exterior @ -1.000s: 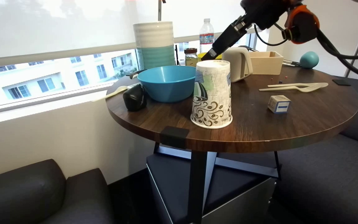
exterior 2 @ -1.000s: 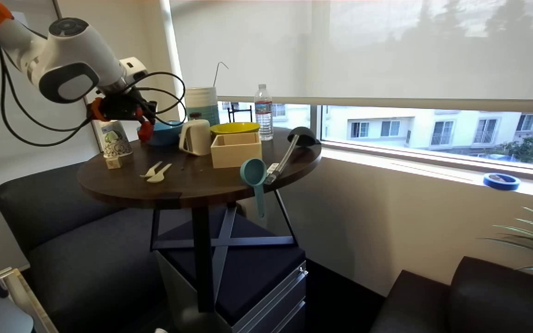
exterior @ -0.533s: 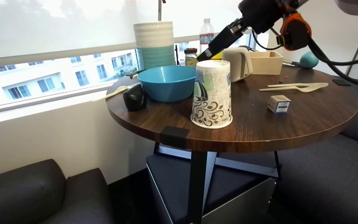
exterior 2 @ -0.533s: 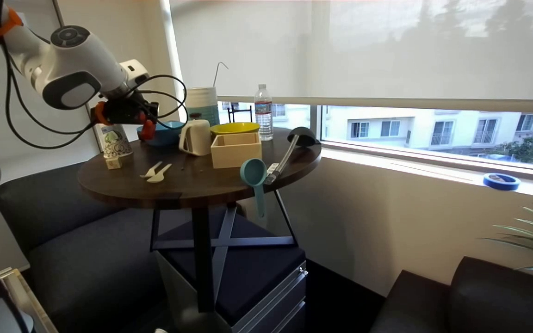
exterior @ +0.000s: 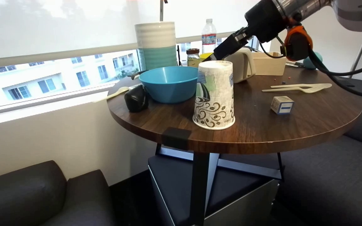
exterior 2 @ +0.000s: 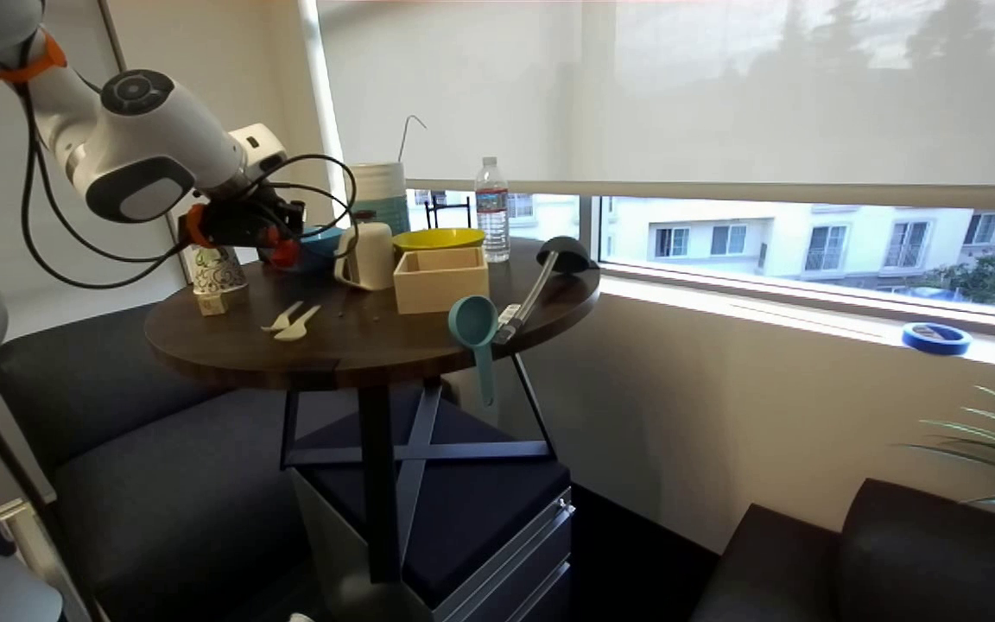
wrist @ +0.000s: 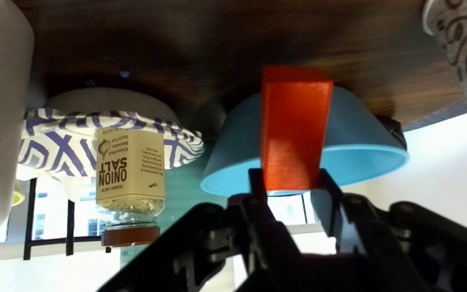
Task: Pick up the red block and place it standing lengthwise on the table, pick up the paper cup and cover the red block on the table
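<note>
Gripper (wrist: 291, 183) is being observed with 2 fingers (wrist: 257, 190) parted only by the red block (wrist: 296, 134), which is being gripped at 1 end and held above the surface (exterior: 253, 125). Behind it in the wrist view, the blue bowl (wrist: 347, 125) is being partly hidden. The paper cup (exterior: 214, 97) is being supported rim-down near the surface's edge.

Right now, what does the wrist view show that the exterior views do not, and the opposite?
Only in the wrist view: the red block clearly gripped by the pincer, the readable words ONION SALT on the jar, and a purple-patterned white item.

Only in both exterior views: the water bottle, the wooden box and the small grey-white cube.

Shared: the jar, the paper cup (cut off in the wrist view), the blue bowl and the table.
</note>
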Robot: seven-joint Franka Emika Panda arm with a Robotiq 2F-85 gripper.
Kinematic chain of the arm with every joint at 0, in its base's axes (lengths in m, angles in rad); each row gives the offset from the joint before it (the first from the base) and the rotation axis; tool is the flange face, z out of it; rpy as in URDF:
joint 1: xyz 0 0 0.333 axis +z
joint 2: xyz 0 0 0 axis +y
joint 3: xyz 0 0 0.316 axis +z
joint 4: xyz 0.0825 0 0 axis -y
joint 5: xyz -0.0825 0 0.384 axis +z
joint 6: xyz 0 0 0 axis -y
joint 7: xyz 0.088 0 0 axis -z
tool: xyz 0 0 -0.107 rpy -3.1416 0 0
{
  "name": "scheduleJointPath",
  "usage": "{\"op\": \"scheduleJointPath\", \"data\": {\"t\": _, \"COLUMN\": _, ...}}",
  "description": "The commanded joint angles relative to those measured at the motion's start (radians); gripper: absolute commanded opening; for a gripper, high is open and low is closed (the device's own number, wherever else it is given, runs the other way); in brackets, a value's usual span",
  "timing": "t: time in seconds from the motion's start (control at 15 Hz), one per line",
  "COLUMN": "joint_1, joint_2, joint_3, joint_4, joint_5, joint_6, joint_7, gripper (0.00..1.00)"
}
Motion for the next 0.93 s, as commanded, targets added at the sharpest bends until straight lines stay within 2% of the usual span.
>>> {"op": "scheduleJointPath", "data": {"t": 0.0, "joint_1": 0.095, "joint_2": -0.075, "joint_3": -0.092, "joint_4": -0.024, "joint_5": -0.042, "joint_6": 0.064, "joint_7": -0.024, "gripper": 0.08}}
{"op": "scheduleJointPath", "data": {"t": 0.33, "joint_1": 0.241, "joint_2": -0.147, "joint_3": -0.241, "joint_4": -0.005, "joint_5": -0.066, "joint_6": 0.116, "joint_7": -0.074, "gripper": 0.08}}
{"op": "scheduleJointPath", "data": {"t": 0.6, "joint_1": 0.305, "joint_2": -0.19, "joint_3": -0.328, "joint_4": -0.005, "joint_5": -0.091, "joint_6": 0.145, "joint_7": -0.113, "gripper": 0.08}}
{"op": "scheduleJointPath", "data": {"t": 0.87, "joint_1": 0.341, "joint_2": -0.234, "joint_3": -0.383, "joint_4": -0.006, "joint_5": -0.114, "joint_6": 0.168, "joint_7": -0.162, "gripper": 0.08}}
